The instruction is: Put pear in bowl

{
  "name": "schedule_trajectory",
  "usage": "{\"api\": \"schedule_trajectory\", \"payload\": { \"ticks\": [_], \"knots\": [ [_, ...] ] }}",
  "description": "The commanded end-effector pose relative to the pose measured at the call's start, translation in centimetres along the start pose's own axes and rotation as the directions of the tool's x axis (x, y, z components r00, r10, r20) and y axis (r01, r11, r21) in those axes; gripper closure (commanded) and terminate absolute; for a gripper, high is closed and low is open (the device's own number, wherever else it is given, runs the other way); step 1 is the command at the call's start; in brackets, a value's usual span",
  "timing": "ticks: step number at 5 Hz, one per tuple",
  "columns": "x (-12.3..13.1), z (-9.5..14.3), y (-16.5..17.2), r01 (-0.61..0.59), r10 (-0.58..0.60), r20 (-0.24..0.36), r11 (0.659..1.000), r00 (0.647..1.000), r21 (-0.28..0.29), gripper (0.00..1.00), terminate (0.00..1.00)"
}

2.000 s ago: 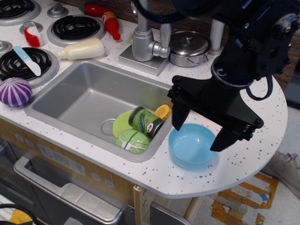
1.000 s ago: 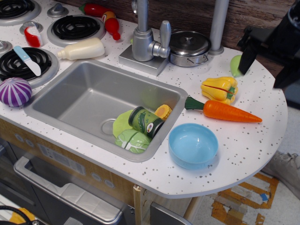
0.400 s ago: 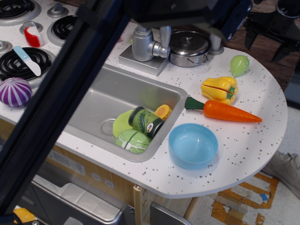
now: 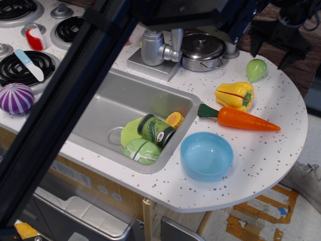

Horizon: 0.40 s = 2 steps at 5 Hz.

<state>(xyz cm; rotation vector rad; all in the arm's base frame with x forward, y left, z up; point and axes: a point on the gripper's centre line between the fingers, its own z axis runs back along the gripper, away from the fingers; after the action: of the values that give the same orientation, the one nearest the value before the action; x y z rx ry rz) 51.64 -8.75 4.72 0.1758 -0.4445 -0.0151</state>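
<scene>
Only the small green can [image 4: 156,130] in the sink [image 4: 100,103] carries a label, a pale oval panel with print too small to read. No other writing shows on the counter [image 4: 281,145].

Up at the top right the dark gripper [image 4: 273,42] hangs with its two jaws spread apart, holding nothing. Just below and slightly left of those jaws lies the pear [image 4: 256,70], a small, smooth, light-green teardrop with its narrow end pointing down, resting on the speckled counter; it seems clear of the nearer jaw, though the angle makes that hard to judge.

Further below the jaws sit the yellow pepper [image 4: 234,95] and then the carrot [image 4: 239,119]. The bowl [image 4: 206,155], round, shallow and plain light blue, stands well below the jaws, beyond the carrot, beside the sink's right edge.
</scene>
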Motion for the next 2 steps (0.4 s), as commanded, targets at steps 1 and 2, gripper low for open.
{"api": "schedule_trajectory", "payload": {
  "ticks": [1, 2],
  "knots": [
    [1.6, 0.6, 1.3, -0.005, 0.006, 0.076, 1.0, 0.997, -0.026, 0.0, 0.0],
    [1.0, -0.5, 1.3, -0.007, 0.01, 0.067, 0.999, 0.998, -0.05, 0.0, 0.0]
  ]
}}
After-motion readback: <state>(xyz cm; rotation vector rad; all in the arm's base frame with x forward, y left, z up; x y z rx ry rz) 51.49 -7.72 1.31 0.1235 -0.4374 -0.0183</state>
